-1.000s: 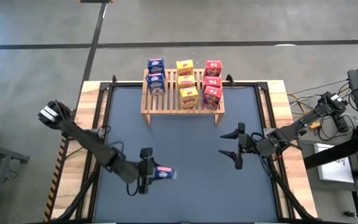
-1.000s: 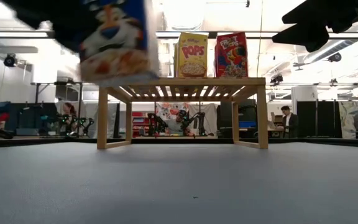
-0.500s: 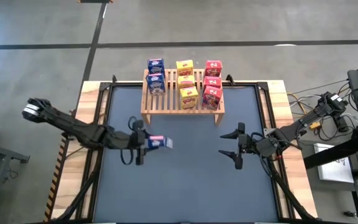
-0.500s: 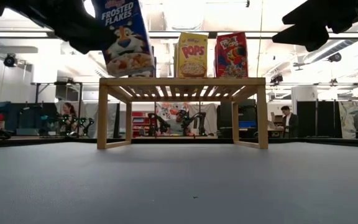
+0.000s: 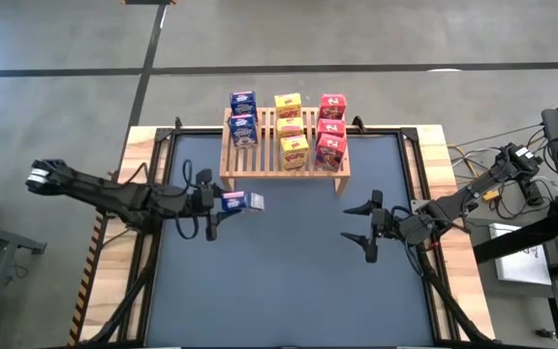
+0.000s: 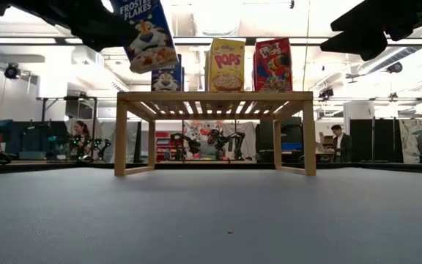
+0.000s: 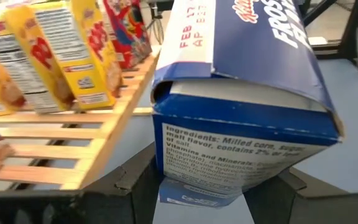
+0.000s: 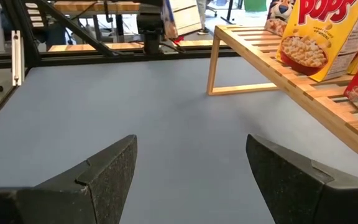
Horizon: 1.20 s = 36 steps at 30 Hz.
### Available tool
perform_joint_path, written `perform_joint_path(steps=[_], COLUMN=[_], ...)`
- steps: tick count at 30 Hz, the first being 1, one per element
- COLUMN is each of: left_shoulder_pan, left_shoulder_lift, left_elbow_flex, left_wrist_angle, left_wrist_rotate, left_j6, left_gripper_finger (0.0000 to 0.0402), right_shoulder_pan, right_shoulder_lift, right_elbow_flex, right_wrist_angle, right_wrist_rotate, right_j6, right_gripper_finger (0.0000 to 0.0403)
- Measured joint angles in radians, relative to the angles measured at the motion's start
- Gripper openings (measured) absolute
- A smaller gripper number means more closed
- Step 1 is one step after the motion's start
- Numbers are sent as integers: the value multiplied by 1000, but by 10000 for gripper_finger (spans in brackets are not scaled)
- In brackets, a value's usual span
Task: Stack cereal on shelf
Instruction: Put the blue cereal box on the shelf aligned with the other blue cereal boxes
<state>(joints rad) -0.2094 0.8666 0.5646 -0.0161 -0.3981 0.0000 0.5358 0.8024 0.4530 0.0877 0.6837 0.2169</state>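
Now, blue cereal box clamped in left end effector, just beside shelf.

Filled most of the view: a blue cereal box, clamped between two dark fingers at its lower end, one on each side. Showed an ingredients panel in dark print on white and a slightly gaping top flap. Beside it lay a pale wooden slatted shelf. Stood on the slats: yellow boxes leaning, and a red box farther along.
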Motion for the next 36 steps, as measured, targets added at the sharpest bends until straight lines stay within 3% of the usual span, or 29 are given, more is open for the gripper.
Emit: perform_joint_path(steps=[17,36], left_shoulder_pan=[210,499], left_shoulder_lift=[-87,-25], left_elbow_flex=[32,214], left_wrist_angle=[-138,-306], left_wrist_rotate=[53,349], left_j6=[50,225], left_gripper_finger=[178,178], right_shoulder_pan=[0,0], right_shoulder_lift=[0,0], right_elbow_flex=[0,-1], right_wrist_angle=[1,1], right_wrist_rotate=[1,1], right_j6=[-19,-19], right_gripper_finger=[290,290])
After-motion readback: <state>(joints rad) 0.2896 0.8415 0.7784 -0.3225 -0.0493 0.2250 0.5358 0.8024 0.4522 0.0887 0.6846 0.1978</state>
